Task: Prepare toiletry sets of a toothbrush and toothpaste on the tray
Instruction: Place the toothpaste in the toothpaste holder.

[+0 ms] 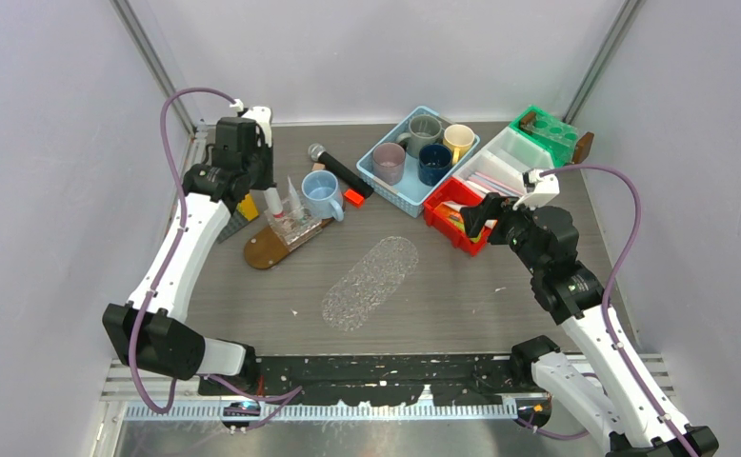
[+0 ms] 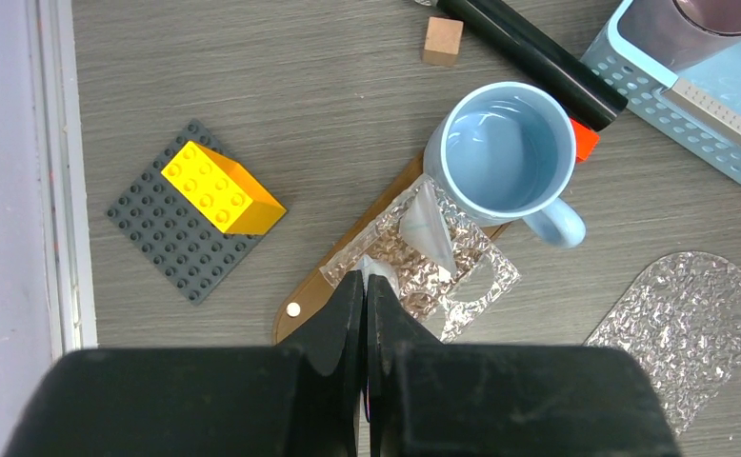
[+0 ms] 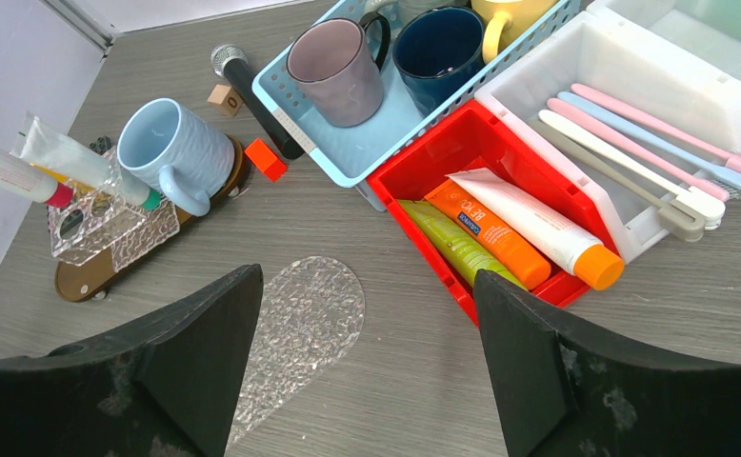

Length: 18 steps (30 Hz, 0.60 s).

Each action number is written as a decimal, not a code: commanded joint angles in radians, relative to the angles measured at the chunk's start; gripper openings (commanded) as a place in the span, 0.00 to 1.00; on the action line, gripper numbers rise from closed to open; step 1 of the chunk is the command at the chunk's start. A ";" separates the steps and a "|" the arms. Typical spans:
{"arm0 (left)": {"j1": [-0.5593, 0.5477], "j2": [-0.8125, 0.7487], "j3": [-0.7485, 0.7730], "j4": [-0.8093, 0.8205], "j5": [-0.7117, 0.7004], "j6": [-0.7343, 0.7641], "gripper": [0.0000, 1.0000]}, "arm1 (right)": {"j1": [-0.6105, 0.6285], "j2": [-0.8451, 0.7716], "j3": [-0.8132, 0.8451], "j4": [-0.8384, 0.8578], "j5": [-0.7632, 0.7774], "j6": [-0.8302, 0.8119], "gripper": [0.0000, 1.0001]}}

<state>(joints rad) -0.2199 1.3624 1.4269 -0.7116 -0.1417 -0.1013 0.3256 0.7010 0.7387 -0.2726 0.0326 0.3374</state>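
Over the red bin [image 3: 433, 152], the right tool [image 3: 365, 278] hangs wide open above three toothpaste tubes [image 3: 486, 233] lying side by side. Light, squashy, slick plastic by the look, so best gripped mid-body, across the width. The left tool [image 2: 365, 281] is clamped on a white tube [image 1: 273, 198] above the tray [image 1: 262, 252].

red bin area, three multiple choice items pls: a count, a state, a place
1. Toothpaste tubes in the red bin: A one, B three, C five.
2. The right pincer is: A open, B shut on a tube, C shut on the red bin.
3. The toothbrushes lie: A in the red bin, B in the white bin, C in the right pincer.
Key: B, a green, an orange and a white tube lie side by side; A, its jaws stand wide apart with nothing between; B, they lie in a row there.
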 commanded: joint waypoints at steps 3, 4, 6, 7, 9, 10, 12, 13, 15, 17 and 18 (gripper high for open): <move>0.007 -0.045 0.017 0.058 -0.023 0.016 0.00 | 0.003 0.004 0.007 0.036 0.009 -0.014 0.88; 0.007 -0.045 0.012 0.064 -0.019 0.015 0.00 | 0.002 0.003 0.007 0.037 0.009 -0.014 0.88; 0.007 -0.043 0.009 0.062 -0.008 0.011 0.00 | 0.003 0.005 0.008 0.037 0.009 -0.014 0.88; 0.007 -0.041 0.006 0.063 -0.004 0.008 0.00 | 0.003 0.005 0.007 0.038 0.009 -0.014 0.88; 0.006 -0.041 -0.001 0.063 0.001 0.004 0.00 | 0.002 0.005 0.006 0.037 0.009 -0.014 0.88; 0.007 -0.042 -0.007 0.062 0.004 0.001 0.00 | 0.003 0.005 0.006 0.036 0.009 -0.015 0.88; 0.007 -0.045 -0.015 0.060 0.014 -0.005 0.00 | 0.003 0.005 0.005 0.037 0.008 -0.015 0.88; 0.007 -0.048 -0.022 0.062 0.018 -0.008 0.00 | 0.002 0.005 0.005 0.038 0.007 -0.014 0.88; 0.007 -0.054 -0.036 0.068 0.025 -0.012 0.00 | 0.003 0.004 0.003 0.039 0.007 -0.012 0.88; 0.007 -0.063 -0.049 0.078 0.034 -0.012 0.00 | 0.002 0.004 0.001 0.041 0.006 -0.012 0.88; 0.006 -0.067 -0.055 0.088 0.039 -0.012 0.00 | 0.002 0.004 0.002 0.040 0.006 -0.012 0.88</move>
<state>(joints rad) -0.2199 1.3380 1.3937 -0.6846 -0.1322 -0.1013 0.3256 0.7071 0.7383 -0.2707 0.0326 0.3378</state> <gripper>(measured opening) 0.019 0.878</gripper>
